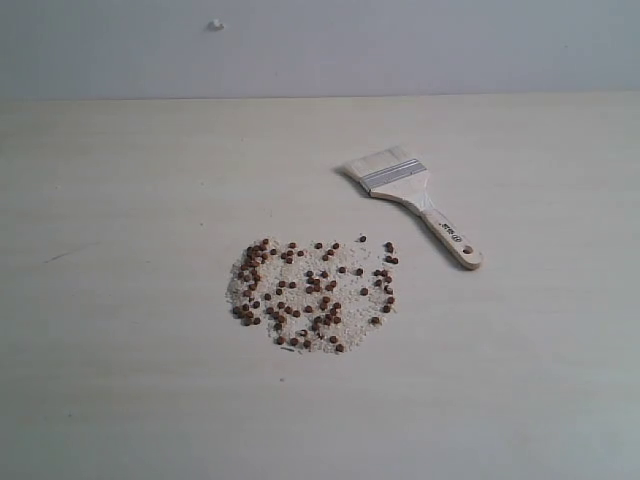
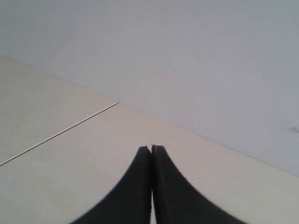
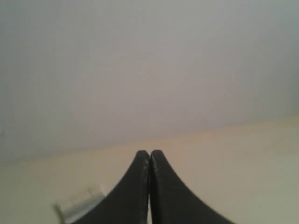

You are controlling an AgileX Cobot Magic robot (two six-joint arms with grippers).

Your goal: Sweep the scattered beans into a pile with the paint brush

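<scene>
End effectors (image 2: 150, 149) (image 3: 149, 152) closed; paint brush (image 1: 413, 200) diagonal.

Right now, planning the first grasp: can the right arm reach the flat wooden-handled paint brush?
Probably yes: the paint brush lies uncovered, clear of the reddish-brown beans; the shut right gripper must open first.

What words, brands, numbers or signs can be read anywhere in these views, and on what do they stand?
Dark printed mark on the handle of the paint brush: too small and blurred to read.
No other text: none on the beans, the table or the wall, and none in either wrist view.
</scene>
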